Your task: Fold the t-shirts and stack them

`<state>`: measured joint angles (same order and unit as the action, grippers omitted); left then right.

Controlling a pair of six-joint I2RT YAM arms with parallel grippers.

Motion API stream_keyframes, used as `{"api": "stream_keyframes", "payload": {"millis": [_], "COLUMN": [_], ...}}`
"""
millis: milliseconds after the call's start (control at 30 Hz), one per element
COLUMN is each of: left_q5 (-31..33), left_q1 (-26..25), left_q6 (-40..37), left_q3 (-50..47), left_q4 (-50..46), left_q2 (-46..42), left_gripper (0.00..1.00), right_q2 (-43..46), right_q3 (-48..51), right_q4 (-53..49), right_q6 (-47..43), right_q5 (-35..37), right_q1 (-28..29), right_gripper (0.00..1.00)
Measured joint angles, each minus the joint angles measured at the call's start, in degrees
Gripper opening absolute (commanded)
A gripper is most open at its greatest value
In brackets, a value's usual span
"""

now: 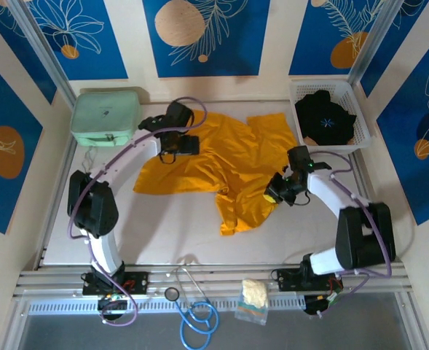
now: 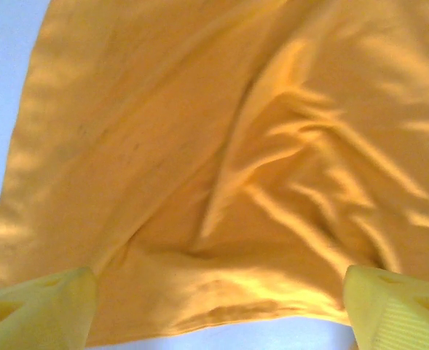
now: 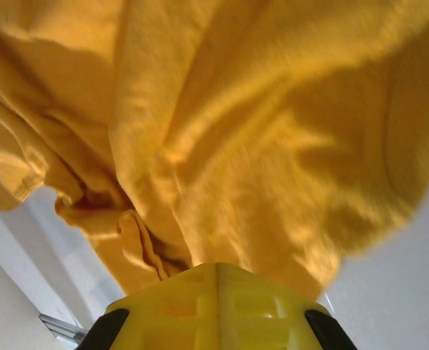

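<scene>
orange-yellow t-shirt [image 1: 221, 164]: unfolded, wrinkled, spread mid table [image 1: 163, 233], near-right part bunched. black t-shirt [image 1: 325, 117]: crumpled in white basket [image 1: 300, 91] far right, light-blue starburst facing up.

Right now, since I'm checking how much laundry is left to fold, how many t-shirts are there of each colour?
orange-yellow t-shirt, lying rumpled: 1
black t-shirt, in the white basket: 1
Total: 2
</scene>
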<state>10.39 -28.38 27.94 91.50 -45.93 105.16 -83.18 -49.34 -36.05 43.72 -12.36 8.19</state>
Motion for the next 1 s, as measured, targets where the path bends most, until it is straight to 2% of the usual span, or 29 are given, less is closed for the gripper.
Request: {"api": "stream_keyframes", "payload": {"millis": [100, 200, 433, 567, 733, 1000], "left_q5": [0.3, 0.4, -0.2, -0.2, -0.5, -2.7], "left_q1": [3.5, 6.3, 7.4, 7.4, 7.5, 7.6], "left_q6": [1.6, 3.2, 4.8, 5.3, 6.8, 10.3], "left_q3": [-8.8, -13.2, -10.4, -14.4, -25.0, -39.1], "left_q4": [3.5, 5.2, 8.5, 11.4, 13.6, 15.5], "left_q2": [3.5, 8.3, 11.1, 8.7, 1.2, -10.1], "left_gripper": [0.84, 0.84, 0.84, 0.84, 0.84, 0.85], "right_q2": [-3.9, -7.3, -14.8, -15.4, -14.3, -14.6], "right_q3": [-1.5, -2.3, -5.7, -7.6, -7.5, -7.8], "right_q4": [1.9, 2.9, 0.1, -2.9, -6.9, -9.4], "right_q6": [-0.1, 0.2, 1.9, 1.9, -0.2, -7.8], "right_q5": [0.8, 2.3, 8.3, 13.2, 17.5, 20.0], "right_q1": [0.6, 2.3, 6.3, 6.4, 3.2, -8.0], "right_gripper": [0.00, 0.00, 0.00, 0.00, 0.00, 0.00]}}
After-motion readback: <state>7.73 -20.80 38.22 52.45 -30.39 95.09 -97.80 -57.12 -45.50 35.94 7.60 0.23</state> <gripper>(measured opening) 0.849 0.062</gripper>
